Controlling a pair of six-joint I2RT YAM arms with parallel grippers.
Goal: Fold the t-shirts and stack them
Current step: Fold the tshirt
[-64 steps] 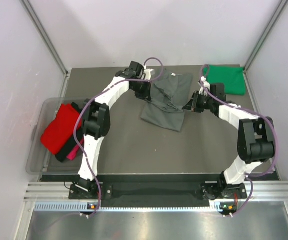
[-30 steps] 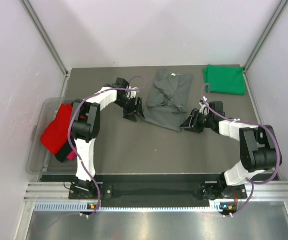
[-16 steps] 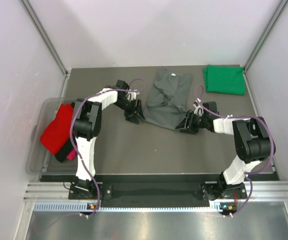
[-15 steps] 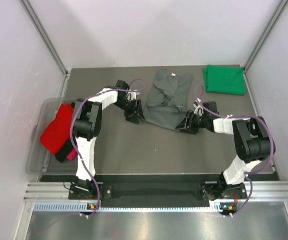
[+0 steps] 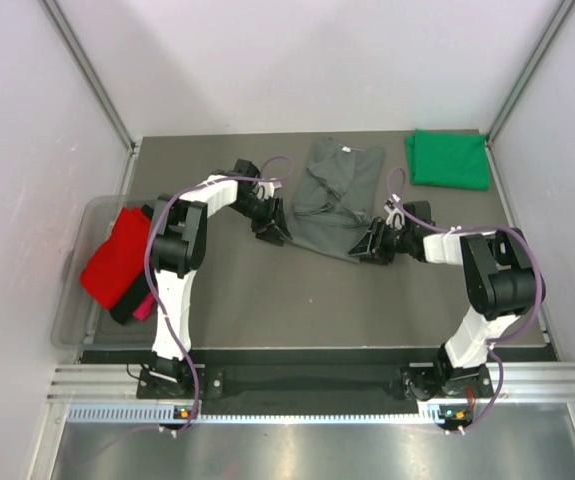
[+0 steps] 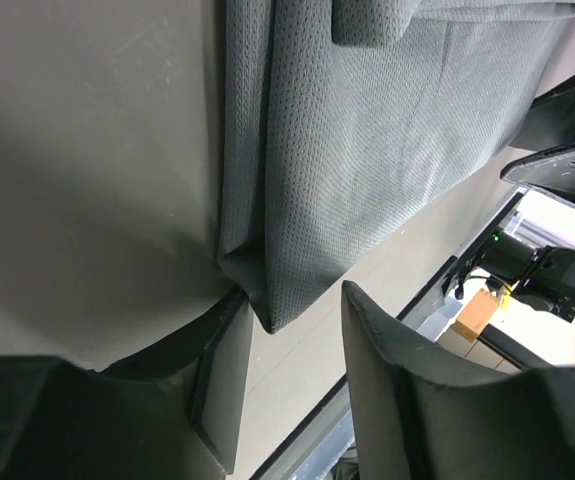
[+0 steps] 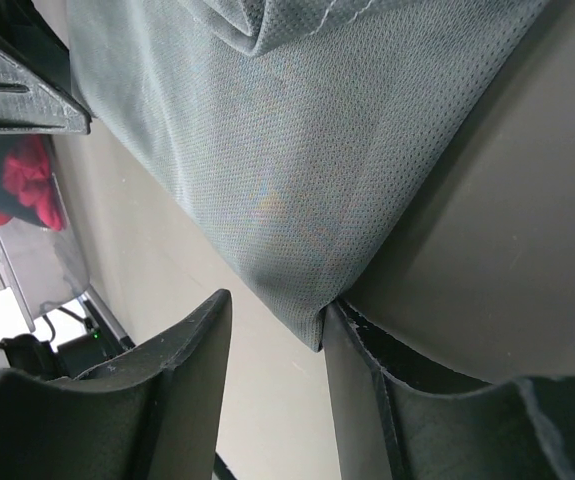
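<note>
Top view first. Dark grey t-shirt (image 5: 332, 200) spread just past the middle of the table (image 5: 267, 300), toward twelve o'clock, collar end far, hem end near. Long axis running roughly one to seven. Folded green t-shirt (image 5: 449, 160) parked off at two o'clock, well apart. Out at nine o'clock, the clear tub (image 5: 72, 305) holding the red t-shirt (image 5: 117, 258) (something dark and something pink tucked under it). The key bit: left gripper (image 5: 272, 228) right at the hem's seven o'clock corner, right gripper (image 5: 367, 248) right at the five o'clock corner. One arm per corner, no reaching across needed.

Over to the left wrist. Parted fingers (image 6: 217, 385), with the grey corner poking down into the gap and brushing the nine o'clock one. Not pinched yet, by the look of it. Rest of the shirt stretching away toward twelve.

Right wrist, same story mirrored. Jaws apart, fingers (image 7: 182, 370) either side of the point of cloth, tip resting against the three o'clock one, no squeeze visible.

Judgement call: closing on both near corners together, then carrying the hem toward twelve o'clock along that long axis. Some risk of catching only one layer on the left, given the doubled edge there.
</note>
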